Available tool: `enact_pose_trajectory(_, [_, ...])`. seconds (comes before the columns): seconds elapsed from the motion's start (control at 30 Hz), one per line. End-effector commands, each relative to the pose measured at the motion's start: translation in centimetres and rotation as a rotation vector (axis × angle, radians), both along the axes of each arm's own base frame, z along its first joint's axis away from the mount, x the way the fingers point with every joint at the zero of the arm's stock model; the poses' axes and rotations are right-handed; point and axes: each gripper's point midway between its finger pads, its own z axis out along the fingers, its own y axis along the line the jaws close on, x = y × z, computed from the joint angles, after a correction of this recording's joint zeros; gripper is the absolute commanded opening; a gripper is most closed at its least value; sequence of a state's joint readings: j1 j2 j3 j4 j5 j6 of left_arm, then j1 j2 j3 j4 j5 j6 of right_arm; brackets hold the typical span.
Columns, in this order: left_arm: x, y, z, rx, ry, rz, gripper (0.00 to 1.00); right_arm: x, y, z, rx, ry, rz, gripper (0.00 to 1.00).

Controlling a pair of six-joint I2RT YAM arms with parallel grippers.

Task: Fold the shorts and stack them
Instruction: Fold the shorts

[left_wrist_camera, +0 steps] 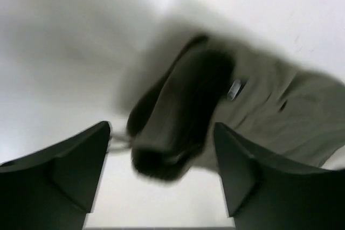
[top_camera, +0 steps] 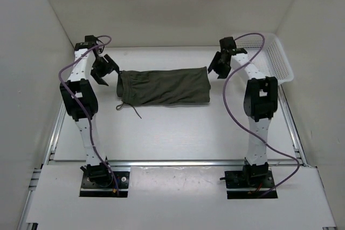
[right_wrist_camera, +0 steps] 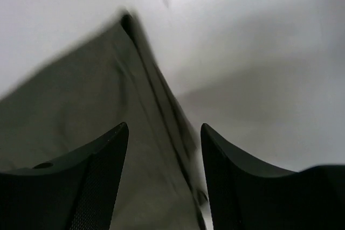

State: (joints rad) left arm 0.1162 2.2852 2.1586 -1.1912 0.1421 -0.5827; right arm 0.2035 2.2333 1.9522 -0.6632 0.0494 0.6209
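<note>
Hovering open and empty, my left claw [top_camera: 104,71] and right claw [top_camera: 218,67] flank the dark olive-green soft fabric shorts [top_camera: 164,86], strip-folded toward the white table's [top_camera: 178,133] far edge; I'd pinch both layers at one end, carrying it squarely across.

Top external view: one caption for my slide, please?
Olive shorts lie between the open left gripper and open right gripper.
</note>
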Motion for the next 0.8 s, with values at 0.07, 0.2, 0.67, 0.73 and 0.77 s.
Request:
enact_pose_trajectory(0.07, [-5.6,-1.1,3.6,0.056,-0.062,-0.079,0.74,-5.7,1.4,5.3,0.027,-0.093,0.08,0.59])
enact_pose_trajectory(0.2, [-8.5,-3.2,1.6,0.006,-0.069,-0.144,0.89,-10.2,2.5,2.1,0.121,0.038,0.115,0.6])
enact_pose_trajectory(0.67, [-3.8,-1.9,-3.5,0.181,0.009,-0.161,0.17,-9.5,3.1,-5.4,0.13,0.217,0.042,0.5])
enact_pose_trajectory(0.73, [-3.5,-1.9,-3.4,0.18,0.02,-0.162,0.1,-10.1,2.7,-6.7,0.105,0.256,0.041,0.29])
enact_pose_trajectory(0.77, [-3.8,-1.9,-3.4,0.181,0.033,-0.171,0.1,-10.0,2.5,-6.7,0.092,0.252,0.044,0.22])
